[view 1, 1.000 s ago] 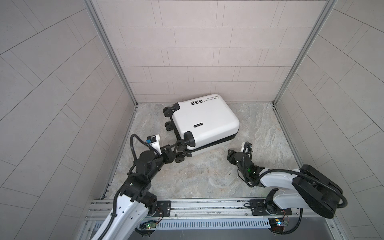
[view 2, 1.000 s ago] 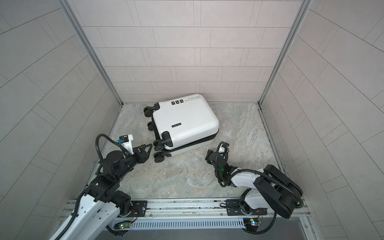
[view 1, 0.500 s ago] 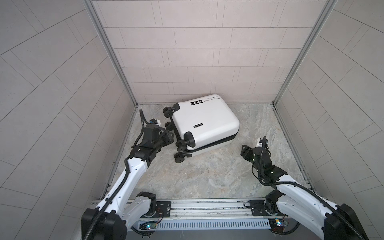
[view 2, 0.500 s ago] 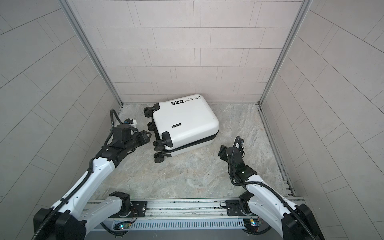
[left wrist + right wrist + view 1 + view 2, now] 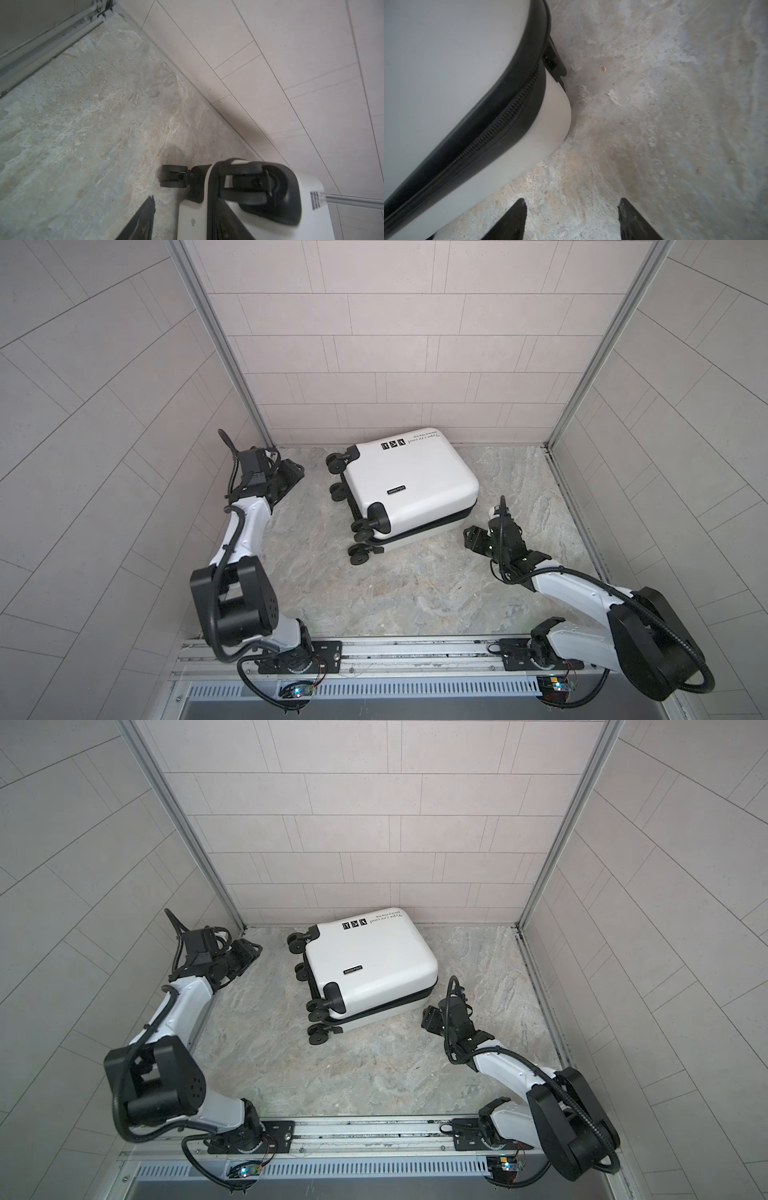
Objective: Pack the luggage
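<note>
The luggage (image 5: 415,485) (image 5: 374,961) is a white hard-shell suitcase lying flat and shut near the back wall, its black wheels (image 5: 359,526) pointing left. My left gripper (image 5: 297,470) (image 5: 253,948) is open and holds nothing; it hovers left of the far wheels, a short gap from them. In the left wrist view the left gripper (image 5: 187,198) faces a wheel (image 5: 174,176) at the case's corner. My right gripper (image 5: 473,537) (image 5: 430,1019) stands open and holds nothing, just off the near right corner. The right wrist view shows the right gripper (image 5: 572,199) over bare floor beside the black zipper band (image 5: 500,124).
Tiled walls (image 5: 374,364) close in the stone floor (image 5: 415,593) at the back and both sides. A metal rail (image 5: 415,651) carrying both arm bases runs along the front edge. The left arm's elbow (image 5: 232,597) sits close to the left wall.
My left gripper has drawn away from the near wheels toward the back left corner. The right arm has changed posture with its gripper staying near the case's right corner. The luggage has not moved.
</note>
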